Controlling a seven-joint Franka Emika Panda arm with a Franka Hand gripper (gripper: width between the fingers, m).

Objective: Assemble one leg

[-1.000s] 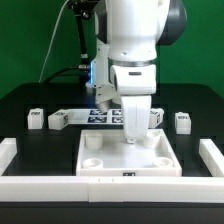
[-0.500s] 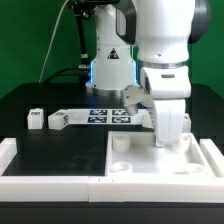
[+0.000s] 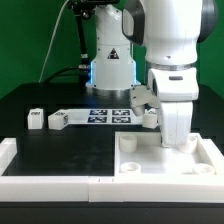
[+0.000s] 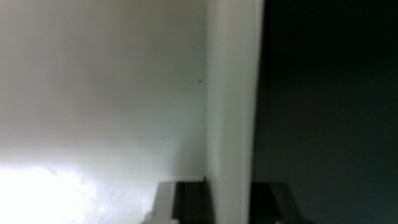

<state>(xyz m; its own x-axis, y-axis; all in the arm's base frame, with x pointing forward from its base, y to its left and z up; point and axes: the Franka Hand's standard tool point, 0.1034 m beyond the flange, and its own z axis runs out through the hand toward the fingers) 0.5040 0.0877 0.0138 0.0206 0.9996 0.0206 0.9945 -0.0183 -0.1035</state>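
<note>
My gripper [image 3: 176,141] is shut on the far wall of the large white square tray-like part [image 3: 160,162], which has round sockets and sits in the front corner on the exterior view's right. In the wrist view the tray's wall [image 4: 231,100] runs as a white strip between my two dark fingers [image 4: 187,205], with the gripper [image 4: 228,205] closed on it. Two legs [image 3: 36,119] [image 3: 58,118], small white blocks, lie far on the exterior view's left. A third leg [image 3: 150,117] shows just beside my hand. A fourth is hidden behind my arm.
The marker board [image 3: 105,115] lies behind the tray near the robot base. A low white wall [image 3: 60,184] borders the table's front and both sides [image 3: 8,150]; the tray lies close to its corner on the exterior view's right.
My gripper has moved toward the exterior view's right with the tray in it, from the table's middle front to the right corner. The legs on the left have not moved.
</note>
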